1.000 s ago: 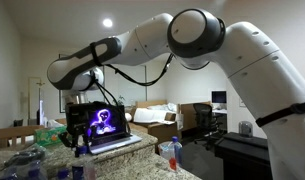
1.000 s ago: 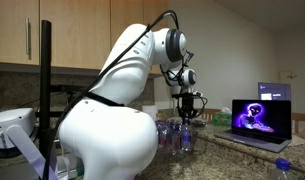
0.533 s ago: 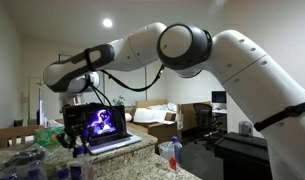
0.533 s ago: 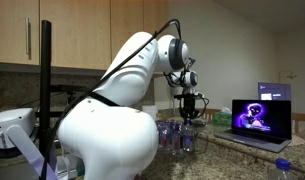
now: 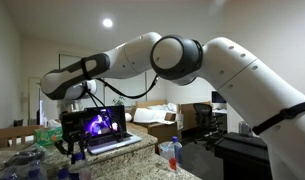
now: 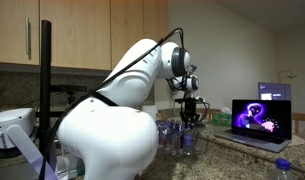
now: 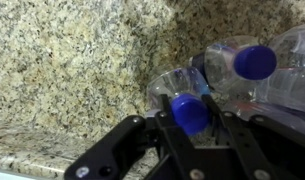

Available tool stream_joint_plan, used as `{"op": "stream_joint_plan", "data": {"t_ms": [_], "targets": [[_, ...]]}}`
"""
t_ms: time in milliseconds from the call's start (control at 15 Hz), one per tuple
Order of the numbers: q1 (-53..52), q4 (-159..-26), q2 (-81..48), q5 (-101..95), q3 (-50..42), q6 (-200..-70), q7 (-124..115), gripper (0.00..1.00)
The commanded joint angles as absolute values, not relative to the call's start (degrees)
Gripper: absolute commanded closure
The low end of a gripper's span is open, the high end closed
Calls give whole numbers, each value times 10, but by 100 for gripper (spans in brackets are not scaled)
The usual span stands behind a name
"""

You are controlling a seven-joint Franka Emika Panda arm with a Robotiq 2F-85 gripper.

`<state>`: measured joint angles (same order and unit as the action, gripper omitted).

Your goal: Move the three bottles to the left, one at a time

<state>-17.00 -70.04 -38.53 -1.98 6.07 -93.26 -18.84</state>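
Note:
In the wrist view my gripper point(image 7: 189, 106) has its two black fingers closed against the blue cap of a clear plastic bottle point(image 7: 170, 84) that stands on the granite counter. A second blue-capped bottle point(image 7: 254, 62) and a third clear bottle point(image 7: 295, 75) stand close together just to its right. In both exterior views the gripper point(image 5: 71, 141) point(image 6: 193, 113) hangs low over the counter next to the laptop. The clear bottles point(image 6: 182, 136) stand under it as a tight group.
An open laptop point(image 5: 102, 124) point(image 6: 258, 117) with a purple picture on its screen stands on the speckled granite counter point(image 7: 72, 60). A container with red point(image 5: 172, 152) stands at the counter's end. Wooden cabinets point(image 6: 82, 35) hang behind. Blurred clear items point(image 5: 30, 165) lie in the foreground.
The arm has swung and the gripper has dropped slightly and shifted sideways, away from the laptop, over the bottles. The laptop has not moved.

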Motion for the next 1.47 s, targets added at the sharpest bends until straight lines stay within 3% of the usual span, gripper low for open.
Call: {"op": "stream_joint_plan", "data": {"t_ms": [0, 1400], "targets": [[-175, -679, -393, -15, 56, -920, -195, 86], [-175, -694, -400, -7, 56, -948, -198, 84]]}}
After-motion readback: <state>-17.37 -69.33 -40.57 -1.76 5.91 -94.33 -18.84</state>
